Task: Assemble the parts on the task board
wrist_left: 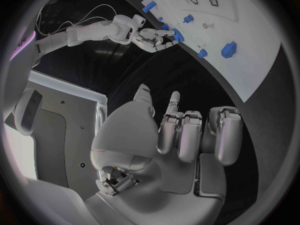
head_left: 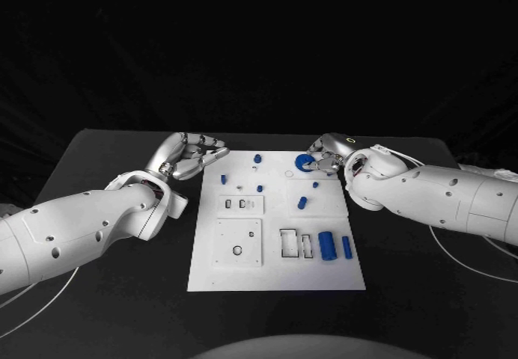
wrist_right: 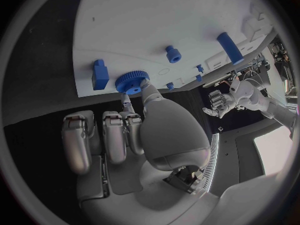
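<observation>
The white task board (head_left: pixel 275 269) lies in the middle of the black table. At its far right corner my right hand (head_left: pixel 327 153) pinches a blue round knurled part (head_left: pixel 305 161) between thumb and a finger; the part (wrist_right: pixel 132 81) sits at the board's surface, beside a blue block (wrist_right: pixel 100 75). My left hand (head_left: pixel 192 157) hovers off the board's far left corner, its fingers (wrist_left: pixel 187 130) loosely bent and apart, holding nothing. Small blue parts stand on the far half, among them a peg (head_left: pixel 257 158) and a piece (head_left: pixel 303 201). Two blue cylinders (head_left: pixel 326 245) lie near the right edge.
A raised square plate (head_left: pixel 239 241) and rectangular slots (head_left: pixel 290 243) occupy the board's near half. Bare black table (head_left: pixel 432 299) stretches to both sides of the board. Thin white cables run under each arm.
</observation>
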### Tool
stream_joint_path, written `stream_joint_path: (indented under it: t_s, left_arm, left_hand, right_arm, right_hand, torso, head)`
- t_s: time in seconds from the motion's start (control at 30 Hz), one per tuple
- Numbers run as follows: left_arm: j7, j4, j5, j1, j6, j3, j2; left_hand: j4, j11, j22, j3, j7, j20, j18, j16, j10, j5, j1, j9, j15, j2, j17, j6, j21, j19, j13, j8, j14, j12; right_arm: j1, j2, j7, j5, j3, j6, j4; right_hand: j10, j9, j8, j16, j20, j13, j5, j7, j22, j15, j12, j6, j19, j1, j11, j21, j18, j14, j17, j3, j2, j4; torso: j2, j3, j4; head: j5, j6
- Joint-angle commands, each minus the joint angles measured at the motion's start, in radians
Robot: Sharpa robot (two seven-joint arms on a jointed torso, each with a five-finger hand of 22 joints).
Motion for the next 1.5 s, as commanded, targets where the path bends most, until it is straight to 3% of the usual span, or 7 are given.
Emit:
stream_joint_path:
  t_s: [0.03, 0.23, 0.4, 0.77, 0.83, 1.03, 1.5]
  left_arm:
    - [0.013, 0.001, -0.003, 0.0, 0.001, 0.001, 0.002]
    - [0.014, 0.001, -0.003, 0.0, 0.001, 0.001, 0.003]
    - [0.014, 0.002, -0.003, 0.0, 0.0, 0.001, 0.003]
    - [0.014, 0.003, -0.003, 0.0, -0.001, 0.001, 0.001]
    - [0.014, 0.003, -0.003, 0.0, -0.001, 0.001, 0.001]
    - [0.014, 0.003, -0.003, 0.0, -0.001, 0.001, 0.001]
    - [0.015, 0.001, -0.003, 0.0, -0.001, 0.001, 0.0]
  left_hand:
    - [0.0, -0.007, 0.208, -0.004, 0.0, -0.006, -0.004, 0.003, 0.106, 0.007, 0.0, 0.001, -0.009, 0.007, 0.263, 0.002, 0.0, 0.019, 0.264, -0.004, 0.104, 0.003]
    - [0.0, -0.007, 0.208, -0.004, 0.0, -0.006, -0.004, 0.003, 0.106, 0.007, 0.0, 0.001, -0.009, 0.007, 0.263, 0.002, 0.0, 0.019, 0.264, -0.004, 0.104, 0.003]
    - [0.0, -0.007, 0.207, -0.005, 0.001, -0.006, -0.004, 0.003, 0.106, 0.007, 0.002, 0.001, -0.009, 0.008, 0.263, 0.001, 0.0, 0.018, 0.264, -0.005, 0.104, 0.003]
    - [0.0, -0.007, 0.207, -0.005, 0.001, -0.006, -0.004, 0.003, 0.106, 0.007, 0.002, 0.001, -0.009, 0.008, 0.263, 0.001, 0.0, 0.018, 0.264, -0.005, 0.104, 0.003]
    - [0.0, -0.007, 0.207, -0.005, 0.001, -0.006, -0.004, 0.003, 0.106, 0.007, 0.002, 0.001, -0.009, 0.008, 0.263, 0.001, 0.0, 0.018, 0.264, -0.005, 0.104, 0.003]
    - [0.0, -0.007, 0.208, -0.005, 0.001, -0.006, -0.004, 0.003, 0.106, 0.008, 0.003, 0.001, -0.009, 0.009, 0.263, 0.001, 0.0, 0.018, 0.264, -0.005, 0.104, 0.003]
    - [0.0, -0.007, 0.208, -0.005, 0.001, -0.006, -0.004, 0.003, 0.106, 0.008, 0.003, 0.001, -0.009, 0.01, 0.263, 0.001, 0.0, 0.018, 0.264, -0.005, 0.104, 0.003]
  right_arm:
    - [-0.001, 0.001, -0.011, -0.006, 0.0, 0.016, -0.001]
    - [-0.001, 0.003, -0.011, -0.005, 0.0, 0.022, 0.0]
    - [-0.001, 0.003, -0.011, -0.005, 0.0, 0.029, 0.003]
    - [-0.002, 0.001, -0.014, -0.006, 0.0, 0.025, 0.005]
    - [-0.002, 0.0, -0.008, -0.006, 0.0, 0.017, 0.006]
    - [-0.002, -0.002, 0.013, 0.004, 0.0, -0.014, 0.013]
    - [0.004, -0.01, 0.083, 0.123, 0.002, -0.115, 0.048]
  right_hand:
    - [0.103, 0.001, 0.004, 0.004, 0.008, 0.262, 0.005, 0.001, 0.263, 0.007, 0.0, 0.007, 0.105, -0.003, 0.009, 0.004, -0.007, 0.104, 0.263, 0.006, -0.002, -0.002]
    - [0.103, 0.001, 0.005, 0.004, 0.009, 0.262, 0.004, 0.001, 0.263, 0.009, 0.0, 0.012, 0.105, -0.004, 0.01, 0.004, -0.007, 0.104, 0.263, 0.008, -0.001, -0.002]
    - [0.103, 0.004, 0.012, 0.004, 0.014, 0.262, 0.003, 0.002, 0.263, 0.014, 0.0, 0.038, 0.105, -0.004, 0.017, 0.004, -0.007, 0.104, 0.263, 0.016, -0.002, -0.006]
    - [0.103, 0.006, 0.021, 0.004, 0.023, 0.262, 0.011, 0.002, 0.263, 0.022, 0.0, 0.092, 0.105, 0.012, 0.023, 0.004, -0.007, 0.104, 0.263, 0.05, 0.011, -0.02]
    - [0.103, 0.006, 0.022, 0.004, 0.023, 0.262, 0.026, 0.001, 0.263, 0.022, 0.0, 0.106, 0.105, 0.016, 0.022, 0.004, -0.007, 0.104, 0.263, 0.059, 0.01, -0.025]
    - [0.103, 0.0, 0.013, 0.004, 0.024, 0.262, 0.134, 0.001, 0.263, 0.022, 0.0, 0.137, 0.105, 0.012, 0.023, 0.004, -0.007, 0.104, 0.263, 0.096, -0.009, -0.038]
    - [0.103, -0.003, 0.008, 0.004, 0.025, 0.262, 0.13, 0.004, 0.263, 0.023, 0.0, 0.149, 0.105, -0.003, 0.026, 0.004, -0.007, 0.104, 0.263, 0.108, -0.022, -0.036]
  torso:
    - [0.001, -0.0001, 0.0005]
    - [0.001, -0.0003, 0.0004]
    - [0.002, -0.0002, 0.0003]
    - [0.0, 0.0, 0.0004]
    - [0.0, -0.0002, 0.0006]
    - [0.0, -0.0002, 0.0006]
    - [-0.001, -0.0004, -0.0002]
  head:
    - [0.0, 0.0]
    - [0.0, -0.002]
    - [0.002, 0.005]
    - [0.008, -0.001]
    - [0.008, -0.001]
    - [0.01, -0.001]
    - [0.014, 0.005]
